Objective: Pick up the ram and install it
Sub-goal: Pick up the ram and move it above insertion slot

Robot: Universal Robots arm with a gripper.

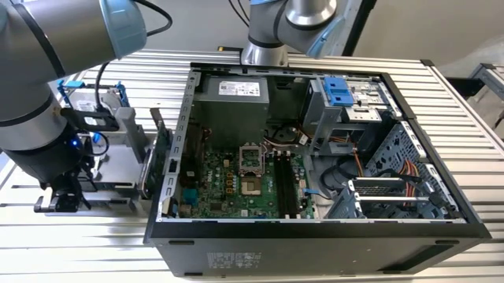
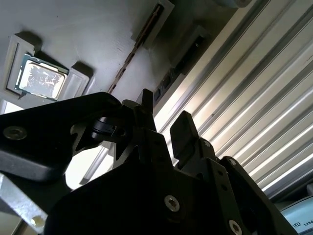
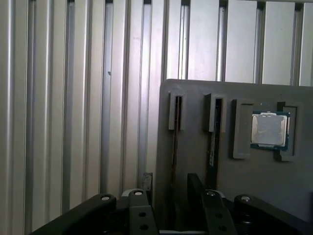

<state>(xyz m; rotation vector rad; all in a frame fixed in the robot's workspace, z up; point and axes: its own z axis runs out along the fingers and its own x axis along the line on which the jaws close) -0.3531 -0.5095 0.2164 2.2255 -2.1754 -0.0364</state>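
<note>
Grey fixture plate lies directly beneath the gripper, which in the exterior view hangs low at the exterior view's left, outside the computer case. The jaws stand apart with nothing clamped between them.

Between the two fingers, in both wrist views, runs the ram, standing on edge in its slot in the plate. A sliver of gap shows on each side of it, so I judge that the fingers straddle it without pressing on it. Just beside the ram, outside the jaws, a second stick stands in its own slot. Beyond that, farther from the gripper, sits a processor chip.

Well apart from the gripper, inside the case, the long black memory slots on the motherboard look empty.

By my reading the work is in its early part. The gripper is lined up on the ram, but the grasp is not yet closed. The ram is not lifted from the plate, and both the pick-up and the install remain undone.
</note>
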